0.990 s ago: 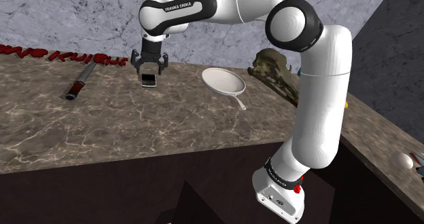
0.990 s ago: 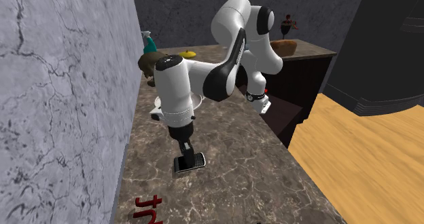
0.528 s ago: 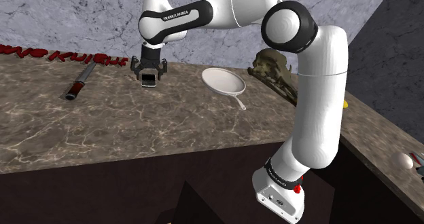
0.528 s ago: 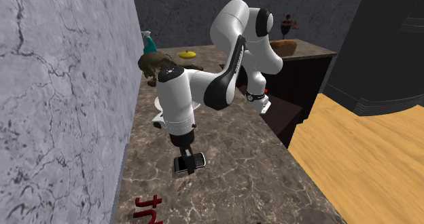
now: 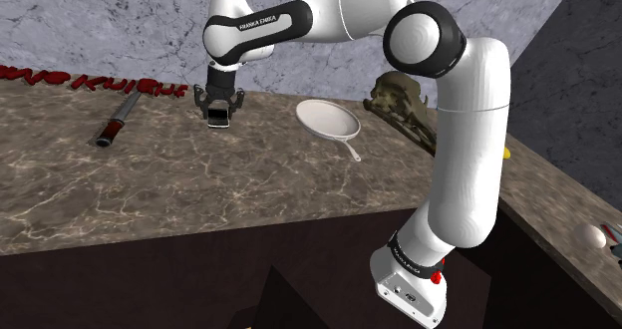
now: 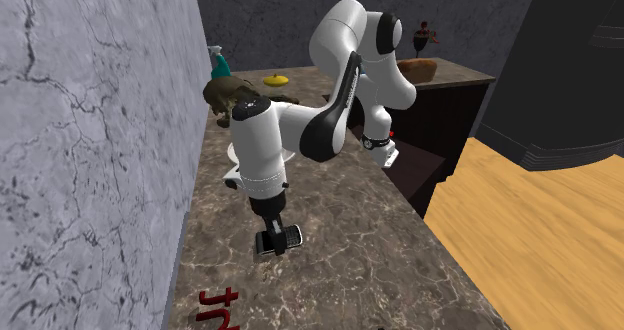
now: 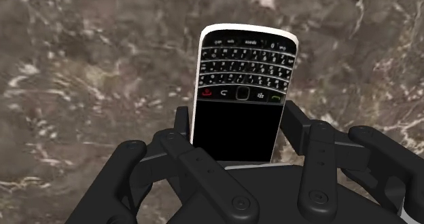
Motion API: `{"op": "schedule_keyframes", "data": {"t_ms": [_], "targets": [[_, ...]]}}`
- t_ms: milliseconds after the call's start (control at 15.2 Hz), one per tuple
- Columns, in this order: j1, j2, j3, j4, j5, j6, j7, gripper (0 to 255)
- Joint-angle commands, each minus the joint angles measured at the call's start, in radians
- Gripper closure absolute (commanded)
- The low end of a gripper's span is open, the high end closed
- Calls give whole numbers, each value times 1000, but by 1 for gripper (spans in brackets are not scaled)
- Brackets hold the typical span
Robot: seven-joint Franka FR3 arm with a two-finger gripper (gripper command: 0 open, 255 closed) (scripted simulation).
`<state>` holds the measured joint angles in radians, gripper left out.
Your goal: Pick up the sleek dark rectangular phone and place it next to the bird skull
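The phone (image 7: 241, 97) is a dark rectangular slab with a pale silvery rim, a blank black screen and a full keypad of small white-lettered keys. It lies flat, face up, on the brown marbled counter (image 7: 81, 73), and the gripper (image 7: 238, 124) fingers (image 7: 183, 124) rest against the long edges of its screen end. It lies in the shoulder view's upper left of centre (image 5: 217, 118) and low in the middle of the second exterior view (image 6: 281, 240). The bird skull (image 5: 401, 105) is olive-brown and knobbly with a long beak, and sits well apart from the phone at the shoulder view's upper right of centre.
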<state>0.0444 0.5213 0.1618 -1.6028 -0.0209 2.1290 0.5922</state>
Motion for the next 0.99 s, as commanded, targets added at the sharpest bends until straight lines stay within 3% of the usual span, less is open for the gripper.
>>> {"op": "schedule_keyframes", "data": {"t_ms": [0,396,924], "targets": [[0,1,0,0,0,0,0,255],[0,0,0,-2,0,1,0,255],[-2,-42,4,44,6,-87,0,255]]}}
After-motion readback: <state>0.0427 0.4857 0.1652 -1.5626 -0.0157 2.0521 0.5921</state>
